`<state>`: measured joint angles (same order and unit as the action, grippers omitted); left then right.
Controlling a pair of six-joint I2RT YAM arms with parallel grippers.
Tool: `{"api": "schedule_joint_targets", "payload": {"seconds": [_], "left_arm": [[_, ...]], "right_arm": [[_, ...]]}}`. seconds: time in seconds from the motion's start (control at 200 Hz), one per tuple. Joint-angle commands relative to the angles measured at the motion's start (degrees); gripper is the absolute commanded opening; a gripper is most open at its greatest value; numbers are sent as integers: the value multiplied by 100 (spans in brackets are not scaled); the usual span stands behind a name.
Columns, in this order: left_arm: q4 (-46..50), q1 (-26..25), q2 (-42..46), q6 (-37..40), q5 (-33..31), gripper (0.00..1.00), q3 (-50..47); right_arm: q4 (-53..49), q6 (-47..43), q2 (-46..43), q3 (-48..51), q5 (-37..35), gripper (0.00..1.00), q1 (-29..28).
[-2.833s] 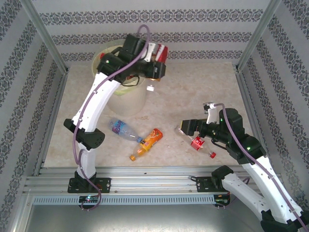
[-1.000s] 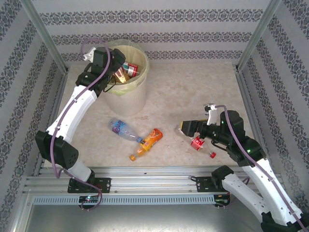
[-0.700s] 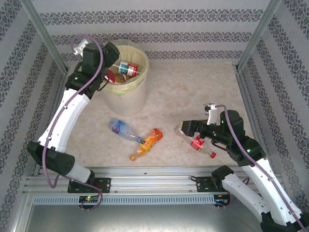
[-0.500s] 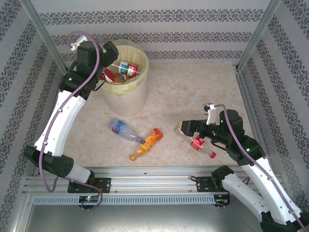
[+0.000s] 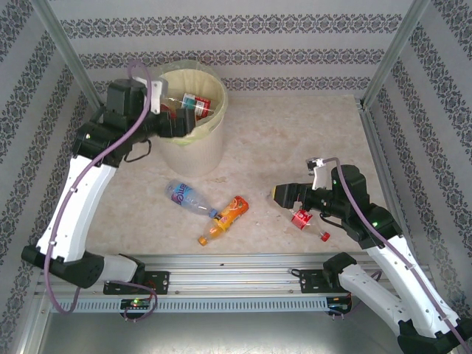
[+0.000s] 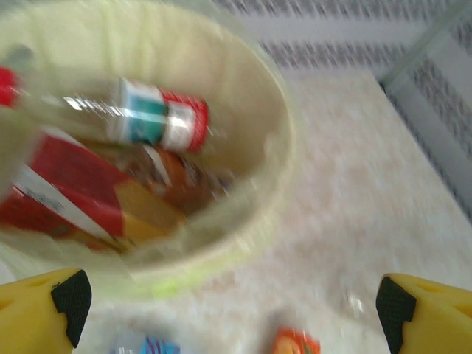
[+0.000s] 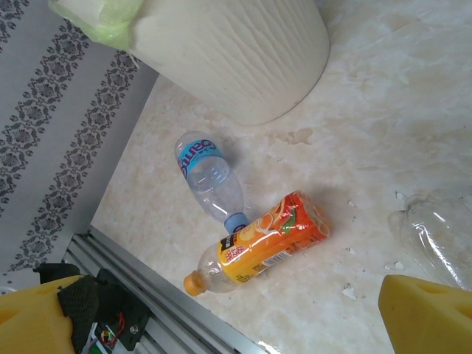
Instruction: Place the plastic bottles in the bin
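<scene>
Currently both grippers are empty, jaws apart. Left gripper [image 5: 183,125] hangs at the left rim of the bin [image 5: 198,156], which holds several bottles. Right gripper [image 5: 281,195] hovers high above the table. Blue bottle [image 5: 188,198] and orange bottle [image 5: 226,216] lie touching on the table between the arms.

Risks: the crushed red bottle could slip or roll if pinched off-centre. The left arm could snag the liner [image 6: 243,243] or nudge the bin on its way down. Nothing seems to block the loose bottles.
</scene>
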<state>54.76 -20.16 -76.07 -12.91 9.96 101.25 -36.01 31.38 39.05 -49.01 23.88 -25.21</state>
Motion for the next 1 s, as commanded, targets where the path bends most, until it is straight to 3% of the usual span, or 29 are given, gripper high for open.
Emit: {"api": "schedule_joint_targets", "payload": {"seconds": [0.0, 0.19, 0.585, 0.789, 0.994], "left_arm": [[754, -322, 289, 626, 531, 100, -508], [1003, -1194, 326, 636, 353, 100, -1223], [371, -2374, -409, 599, 100, 100, -2170], [-314, -2561, -910, 475, 232, 97, -2479], [-980, -2641, -1308, 255, 295, 92, -2970]], "right_arm": [[-195, -51, 11, -214, 191, 98, 43], [-408, -100, 1, -323, 249, 98, 37], [-512, -129, -34, -291, 412, 98, 43], [-717, -262, 7, -352, 918, 98, 40], [-954, -397, -20, -394, 851, 98, 50]]}}
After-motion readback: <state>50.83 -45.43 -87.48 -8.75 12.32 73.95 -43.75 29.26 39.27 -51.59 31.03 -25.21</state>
